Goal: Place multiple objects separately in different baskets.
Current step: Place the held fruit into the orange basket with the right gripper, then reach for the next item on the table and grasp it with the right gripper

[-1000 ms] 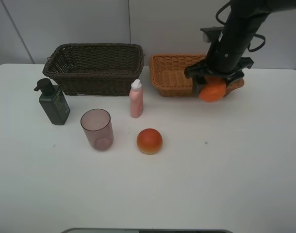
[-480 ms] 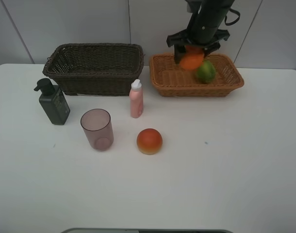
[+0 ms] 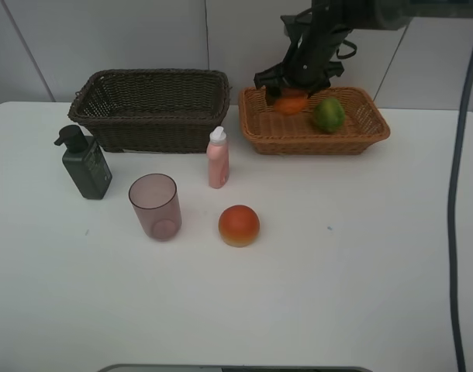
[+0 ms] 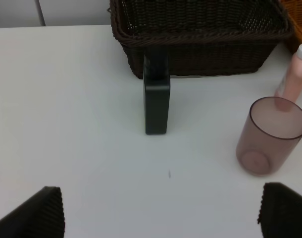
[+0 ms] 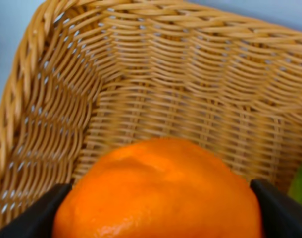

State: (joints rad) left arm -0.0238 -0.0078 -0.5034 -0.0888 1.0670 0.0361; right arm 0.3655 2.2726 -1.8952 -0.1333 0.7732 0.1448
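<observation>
Tan basket [image 3: 298, 143], desk's far edge: right gripper [image 3: 291, 98] pinches orange [image 3: 291, 104] inside; releasing from height may bounce it onto lime [image 3: 328, 115] or out.

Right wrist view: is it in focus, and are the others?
Right wrist view: soft, wrinkled orange and light basket weave slightly blurred. Exterior high view: pink bottle crisp, right arm smeared. Left wrist view: sharp, evenly lit.

You're looking at a lab-type robot test bench. Plain white table [image 3: 376, 294], bare grey panel wall [image 3: 105, 35] behind it, and a black arm [image 3: 318, 39] with a loose cable [image 3: 452, 232]. Household props are staged apart: dark basket [image 3: 151, 108], pump bottle [image 3: 85, 167], cup [image 3: 154, 205].
</observation>
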